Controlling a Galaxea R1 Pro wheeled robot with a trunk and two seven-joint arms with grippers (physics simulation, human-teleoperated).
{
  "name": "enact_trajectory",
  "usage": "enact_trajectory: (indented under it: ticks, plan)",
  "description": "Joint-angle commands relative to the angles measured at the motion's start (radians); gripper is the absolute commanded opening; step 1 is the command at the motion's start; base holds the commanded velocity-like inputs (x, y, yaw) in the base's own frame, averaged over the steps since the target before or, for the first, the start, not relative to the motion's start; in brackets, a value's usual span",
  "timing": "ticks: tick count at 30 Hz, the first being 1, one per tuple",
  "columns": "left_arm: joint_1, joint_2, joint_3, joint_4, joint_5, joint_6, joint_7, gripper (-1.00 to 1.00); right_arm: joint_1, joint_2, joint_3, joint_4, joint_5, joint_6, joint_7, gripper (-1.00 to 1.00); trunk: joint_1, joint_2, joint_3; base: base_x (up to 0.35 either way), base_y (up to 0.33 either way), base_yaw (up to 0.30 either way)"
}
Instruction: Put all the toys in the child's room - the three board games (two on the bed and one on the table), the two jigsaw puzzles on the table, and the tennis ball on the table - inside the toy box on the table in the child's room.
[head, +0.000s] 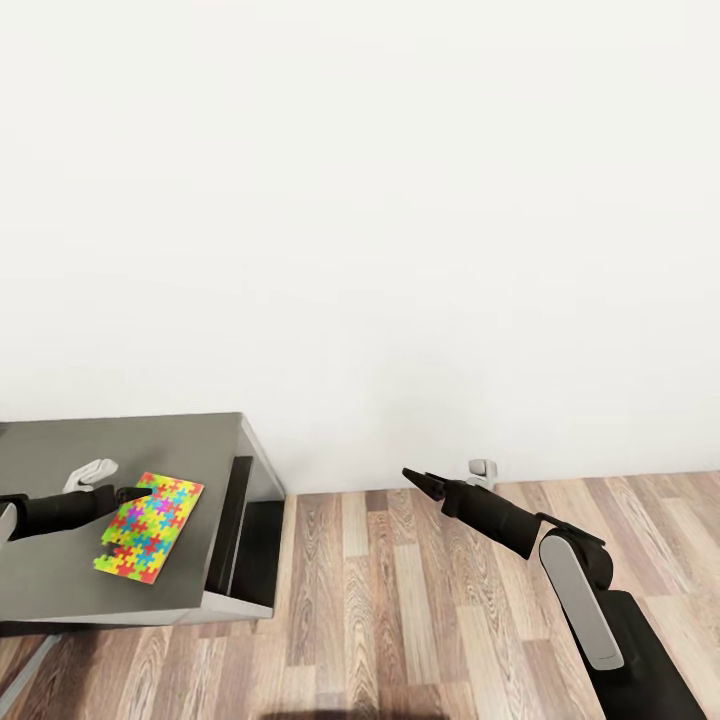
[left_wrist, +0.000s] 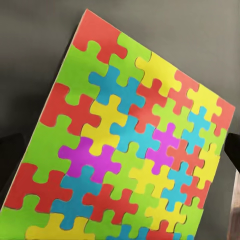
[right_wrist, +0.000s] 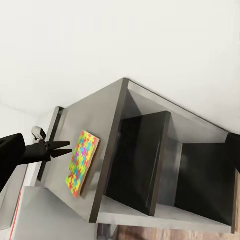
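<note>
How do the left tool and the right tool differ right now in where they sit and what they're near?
The left tool sits over the dark grey desk section, its tip at the edge of the flat multicoloured jigsaw puzzle. The right tool hangs over the wood-plank floor, apart from the desk and near nothing to grasp. Both are black, slim and level, and neither holds anything that I can see.

Head view: high, facing down at wall, floor and desk.
Left wrist view: close above jigsaw.
Right wrist view: off to the side, facing desk end.
Shared: jigsaw.
</note>
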Motion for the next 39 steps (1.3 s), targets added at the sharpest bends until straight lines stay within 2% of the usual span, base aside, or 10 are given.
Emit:
enact_trajectory:
  ticks: [1,39]
  plan:
    - [-0.001,0.000,0.002,0.000,0.005,0.008,-0.001,1.00,-0.001,-0.001,0.000,0.000,-0.004,0.005,-0.001,1.00,0.000,-0.002,-0.001,-0.048,-0.020,-0.001]
    - [-0.001,-0.001,0.003,0.000,0.005,0.012,-0.002,1.00,-0.001,-0.001,0.000,0.000,-0.004,0.005,-0.001,1.00,0.000,-0.002,-0.001,-0.014,-0.065,0.000]
